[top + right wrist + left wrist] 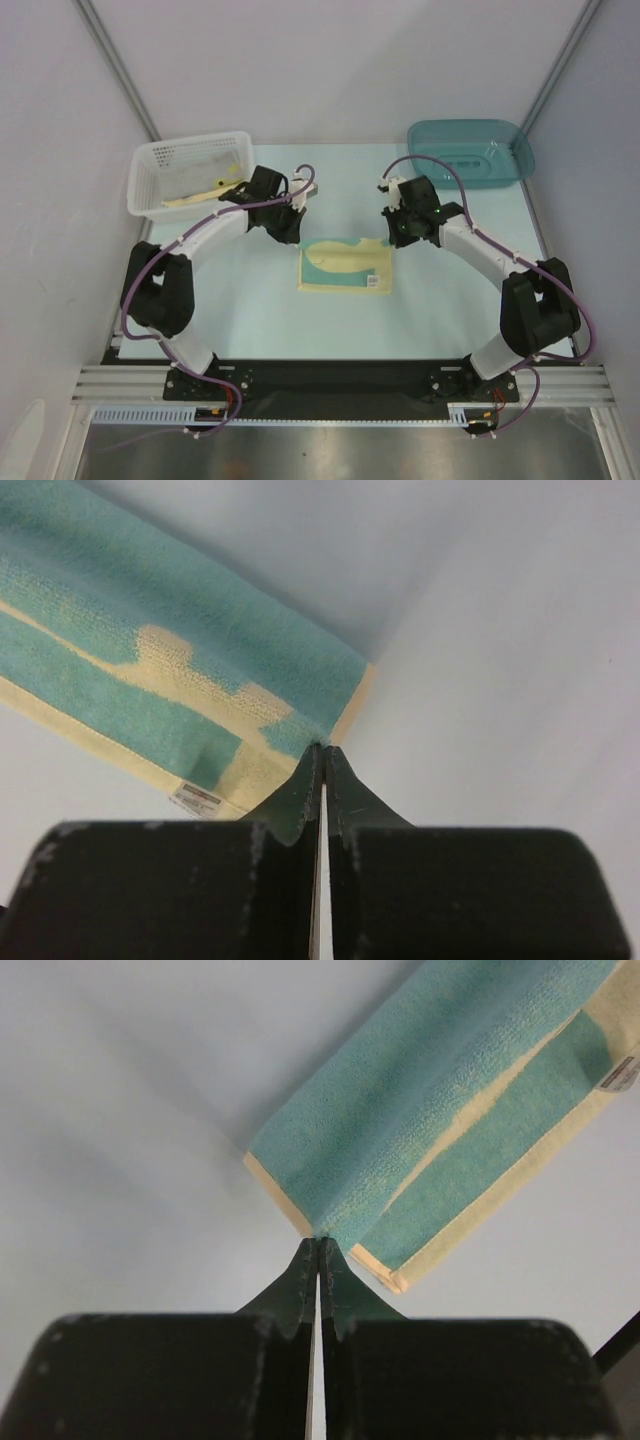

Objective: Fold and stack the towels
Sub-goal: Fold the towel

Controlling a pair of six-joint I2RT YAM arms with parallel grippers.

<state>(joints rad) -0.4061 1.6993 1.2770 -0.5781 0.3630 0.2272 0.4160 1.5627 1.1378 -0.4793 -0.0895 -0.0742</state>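
Teal-faced towel (pixel 345 268), left gripper (pixel 319 1242) pinched shut on its edge, cloth stretching toward one o'clock, right gripper (pixel 322 748) likewise clamped, cloth toward ten o'clock

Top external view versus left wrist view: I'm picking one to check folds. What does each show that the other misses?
Only top external: the white mesh basket holding other towels, the teal bin, the right gripper. Only left wrist: the left gripper shut, pinching the folded corner up close. Both: the teal-faced towel and its tag.
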